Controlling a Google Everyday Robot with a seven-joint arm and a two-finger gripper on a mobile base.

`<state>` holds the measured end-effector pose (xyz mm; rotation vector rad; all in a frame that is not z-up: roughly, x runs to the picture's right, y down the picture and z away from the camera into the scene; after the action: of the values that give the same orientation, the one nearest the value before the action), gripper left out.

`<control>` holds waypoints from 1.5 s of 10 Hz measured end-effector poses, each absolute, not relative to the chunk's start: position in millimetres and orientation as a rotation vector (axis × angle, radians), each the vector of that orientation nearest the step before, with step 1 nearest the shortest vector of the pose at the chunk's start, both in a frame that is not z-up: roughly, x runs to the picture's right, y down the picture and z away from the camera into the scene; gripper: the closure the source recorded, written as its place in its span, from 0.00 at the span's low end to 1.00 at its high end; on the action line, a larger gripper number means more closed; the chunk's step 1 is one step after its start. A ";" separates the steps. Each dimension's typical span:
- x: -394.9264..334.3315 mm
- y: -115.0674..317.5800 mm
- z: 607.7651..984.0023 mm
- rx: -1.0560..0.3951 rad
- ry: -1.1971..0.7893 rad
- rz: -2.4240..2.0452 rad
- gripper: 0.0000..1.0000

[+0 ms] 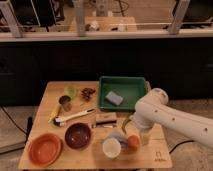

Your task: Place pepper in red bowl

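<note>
The pepper [124,121], slender and green, lies on the wooden table [55,90] just below the green tray, partly hidden by my arm. My gripper [131,131] hangs at the end of the white arm, low over the table right beside the pepper and just behind and to the right of the orange ball [133,142]. Its jaws stand open and I see nothing held in them. The red bowl [45,149] sits empty at the table's front left corner, well to the left of the gripper.
A maroon bowl [78,135] stands right of the red bowl. A white cup [111,147] sits by the orange ball. The green tray [125,82] holds a grey sponge [114,98]. A white brush [75,117], a small can [65,102] and a brown packet [106,119] lie mid-table.
</note>
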<state>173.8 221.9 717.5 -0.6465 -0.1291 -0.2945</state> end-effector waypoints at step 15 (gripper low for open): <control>175.8 215.4 793.0 -0.527 -0.226 -0.685 0.20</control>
<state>175.8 215.4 793.0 -0.5267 -0.2256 -0.6850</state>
